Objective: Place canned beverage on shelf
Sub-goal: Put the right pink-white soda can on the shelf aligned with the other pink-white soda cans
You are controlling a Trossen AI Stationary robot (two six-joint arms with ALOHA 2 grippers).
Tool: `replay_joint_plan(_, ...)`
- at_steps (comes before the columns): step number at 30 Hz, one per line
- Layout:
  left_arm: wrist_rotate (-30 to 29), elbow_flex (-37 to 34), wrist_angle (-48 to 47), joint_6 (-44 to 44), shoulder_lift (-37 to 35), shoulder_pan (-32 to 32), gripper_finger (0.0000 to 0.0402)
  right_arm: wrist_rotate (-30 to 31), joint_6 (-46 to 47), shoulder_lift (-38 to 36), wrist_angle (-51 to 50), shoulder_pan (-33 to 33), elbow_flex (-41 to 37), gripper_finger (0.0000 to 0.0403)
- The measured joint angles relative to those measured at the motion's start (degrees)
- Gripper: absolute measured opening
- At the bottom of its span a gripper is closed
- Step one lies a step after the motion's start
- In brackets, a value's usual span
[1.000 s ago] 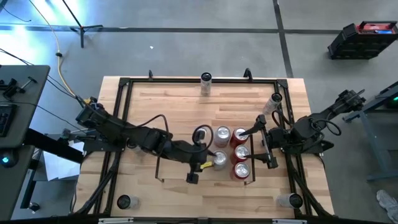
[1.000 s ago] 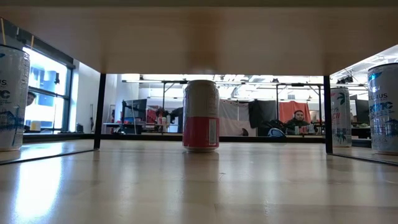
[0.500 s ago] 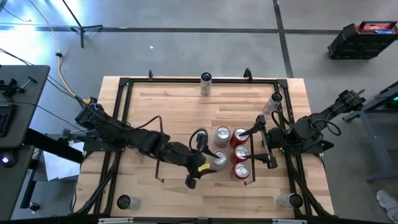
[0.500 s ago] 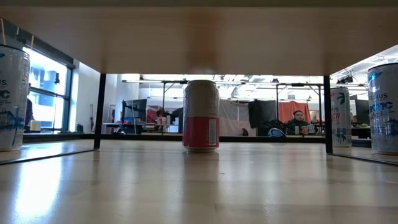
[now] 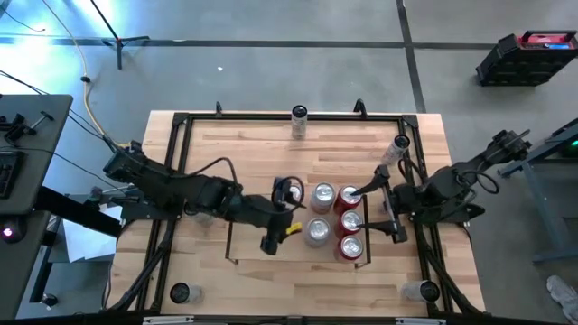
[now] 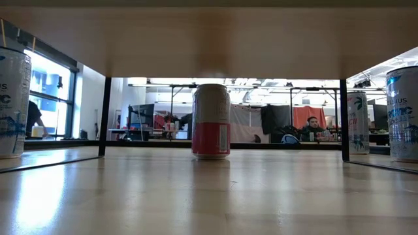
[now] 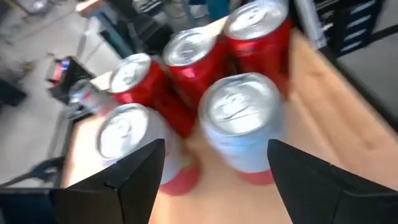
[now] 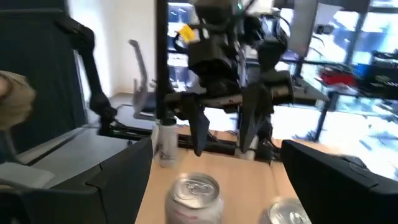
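Note:
The shelf [image 5: 307, 257] is a light-wood bay with thin black rails, and several cans stand upright on it. Nearest my left gripper [image 5: 293, 219] is a silver-topped pale can [image 5: 316, 231], which also shows in the left wrist view [image 7: 241, 118]. It stands just ahead of my open left fingers [image 7: 134, 180], clear of them. A second pale can [image 7: 124, 134] and three red cans [image 7: 186, 59] stand around it. My right gripper [image 5: 372, 215] waits open and level at the right of the red cans [image 5: 350, 220], touching nothing.
Single cans stand at the table's far edge [image 5: 298, 119], far right [image 5: 400, 149] and both near corners [image 5: 181, 293] [image 5: 420, 291]. A black frame [image 5: 176, 181] edges the tabletop. Bare wood lies at the shelf's left end and across the far half of the table.
My left gripper has moved slightly toward the table's far edge, off the pale can, and has rolled a little about its own axis. The can stays upright on the shelf beside the others. My right arm has kept still.

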Motion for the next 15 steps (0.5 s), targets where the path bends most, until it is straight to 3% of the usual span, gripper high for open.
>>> replay_joint_plan(4, 1.7, -0.1, 0.1, -2.1, 0.3, -0.3, 0.0275, -8.0, -2.4, 0.8, 0.1, 0.1, 0.4, 0.0341)
replay_joint_plan(6, 1.2, -0.1, 0.5, -3.2, 1.1, -0.2, 0.0275, -9.3, -2.7, 3.2, -1.3, 0.5, 1.9, 0.0341)
replay_joint_plan(9, -0.4, -0.3, 0.1, -4.4, 2.1, -0.6, 0.0275, -8.1, -3.1, 8.6, -7.3, 0.9, 8.3, 0.0341)
replay_joint_plan(15, -1.2, -0.3, -0.5, -6.9, 2.2, -1.5, 0.0275, -4.0, -3.5, 20.9, -29.7, 0.8, 27.8, 0.0341)
